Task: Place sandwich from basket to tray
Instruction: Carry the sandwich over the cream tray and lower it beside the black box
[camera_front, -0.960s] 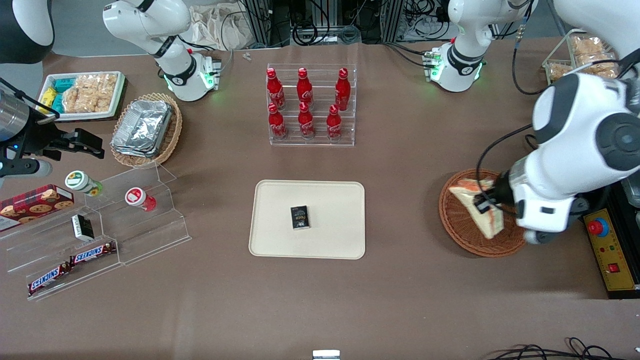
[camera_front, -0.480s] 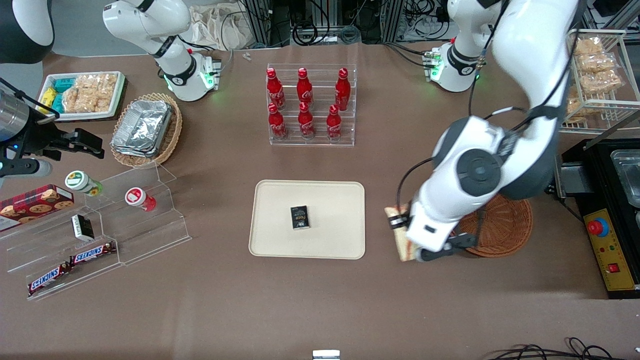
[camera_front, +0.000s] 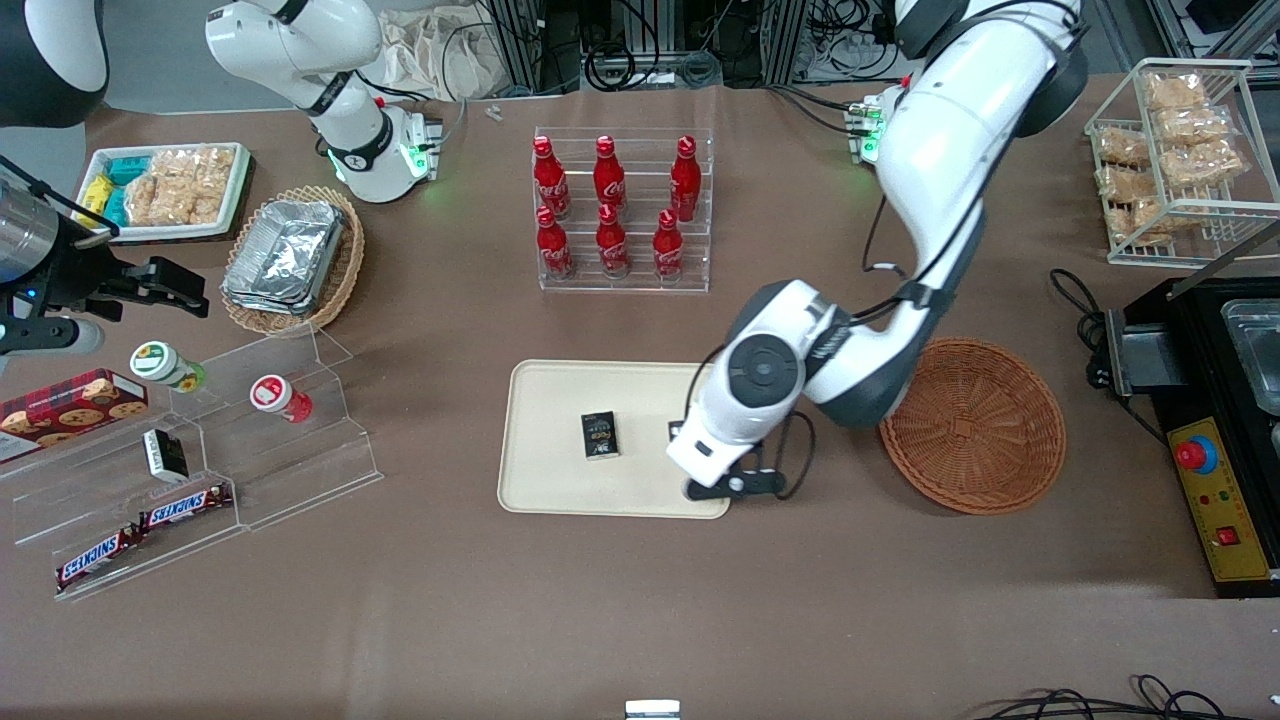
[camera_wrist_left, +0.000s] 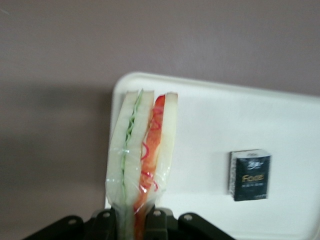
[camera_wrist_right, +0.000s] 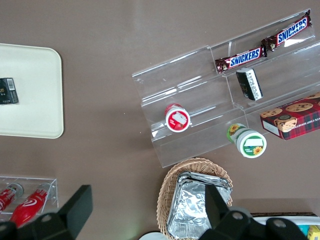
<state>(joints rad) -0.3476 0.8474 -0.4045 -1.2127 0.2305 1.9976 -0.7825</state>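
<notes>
My left gripper hangs over the cream tray, at the tray's end nearest the round reddish-brown basket. In the left wrist view the gripper is shut on the wrapped sandwich. The sandwich is a pale wedge with green and orange-red filling, and it hangs above the tray's rim, partly over the brown table. In the front view the arm hides the sandwich. The basket is empty.
A small black box lies mid-tray and also shows in the left wrist view. A rack of red bottles stands farther from the camera than the tray. A clear stepped stand, a foil-filled oval basket and a white snack tray lie toward the parked arm's end.
The left gripper lifted the sandwich out of the basket and carried it sideways across the table to the tray's edge. The basket now holds nothing.
</notes>
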